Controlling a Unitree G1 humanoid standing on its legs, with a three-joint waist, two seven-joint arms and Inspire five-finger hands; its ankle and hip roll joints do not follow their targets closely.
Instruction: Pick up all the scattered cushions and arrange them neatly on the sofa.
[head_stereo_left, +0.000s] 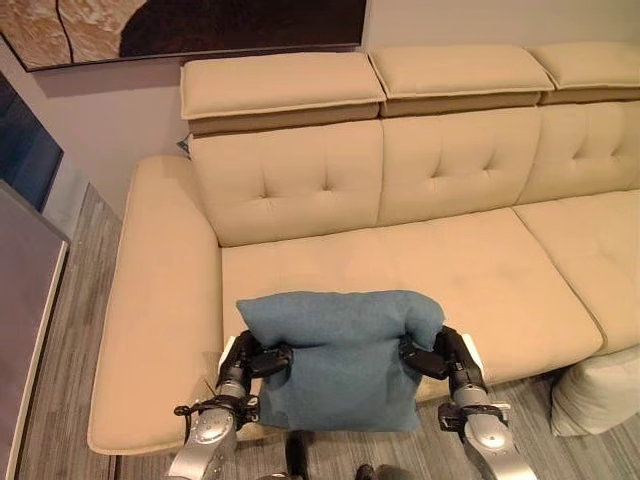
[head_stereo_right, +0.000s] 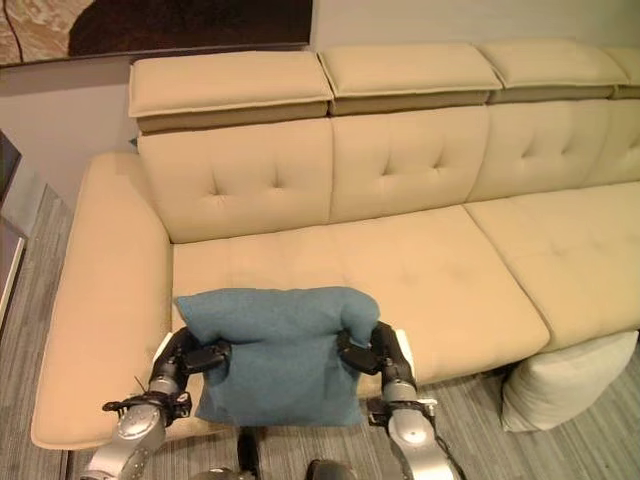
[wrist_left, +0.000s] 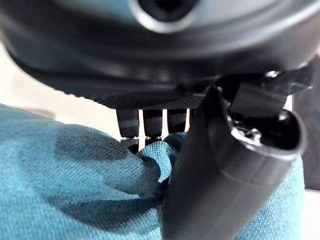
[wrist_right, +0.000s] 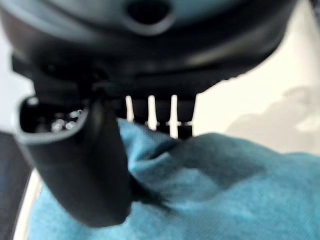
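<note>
so the blue cushion (head_stereo_left: 340, 355) was up off the floor at this point, held between both hands right at the front edge of the sofa (head_stereo_left: 420, 270), hanging down over the left-most seat's front lip. the left hand (head_stereo_left: 250, 362) had its fingers and thumb curled into the cushion's left side, and the right hand (head_stereo_left: 440, 355) did the same on the other side. the wrist views backed that up: in each one the thumb was pressed into bunched teal fabric with the fingers (wrist_left: 145, 127) folded in behind it, so both were properly pinching cloth, not just pushing flat against it.

handling wise, my read was that it's light and very soft. the top corners slumped over the hands and the fabric puckered wherever it was pinched, so it clearly had no stiffness of its own. the weave looked coarse, so probably not slippery, and nothing about it looked breakable. i'd say the side edges near the top were a sensible place to grab, one hand per side, since a floppy thing like that would fold up if taken from one corner.

counts: one blue cushion in hand, and one pale cream cushion (head_stereo_left: 595, 395) sitting on the floor by the sofa's front, off to the robot's right, so that one was yet to be picked up. no cushions were on the seats yet. there was also a dark framed picture (head_stereo_left: 190, 25) on the wall behind.
</note>
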